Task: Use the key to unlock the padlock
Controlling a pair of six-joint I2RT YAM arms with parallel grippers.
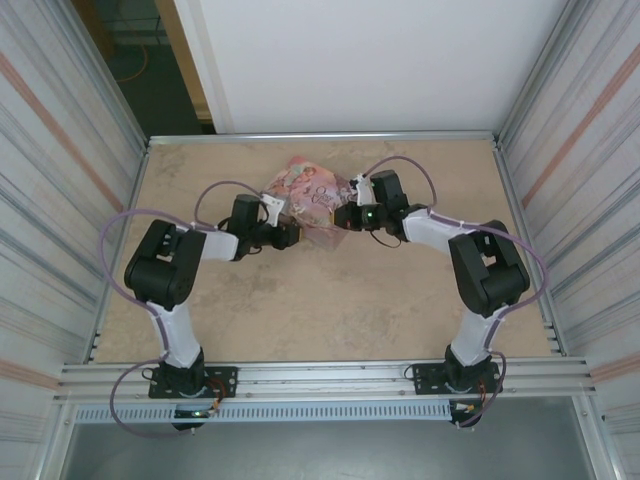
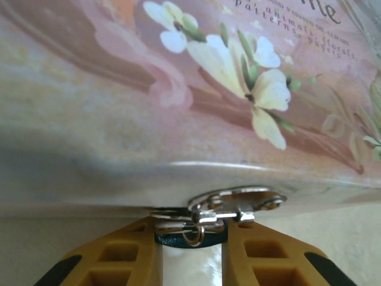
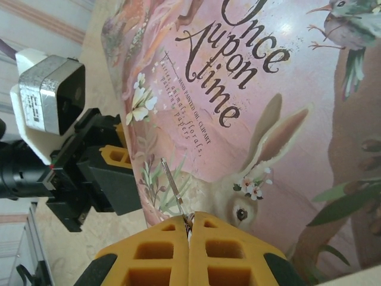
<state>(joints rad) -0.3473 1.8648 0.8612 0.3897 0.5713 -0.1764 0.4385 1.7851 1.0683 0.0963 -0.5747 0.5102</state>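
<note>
The tiny padlock's blue body (image 2: 190, 238) sits between my left gripper's (image 2: 191, 245) yellow fingers, which are shut on it. Its silvery shackle hangs from the metal hasp (image 2: 238, 204) on the front wall of the pink illustrated tin (image 2: 178, 89). In the right wrist view my right gripper (image 3: 189, 221) is shut on the key (image 3: 174, 186). The key's thin silver blade sticks out over the tin's lid (image 3: 268, 107) and points toward the left gripper (image 3: 113, 158) at the tin's edge. From above, the left gripper (image 1: 290, 233) and right gripper (image 1: 346, 216) flank the tin (image 1: 305, 188).
The tin lies at the back middle of the beige table (image 1: 320, 310). Pale striped walls (image 1: 60, 200) close in both sides, and a rail (image 1: 320, 378) runs along the near edge by the arm bases.
</note>
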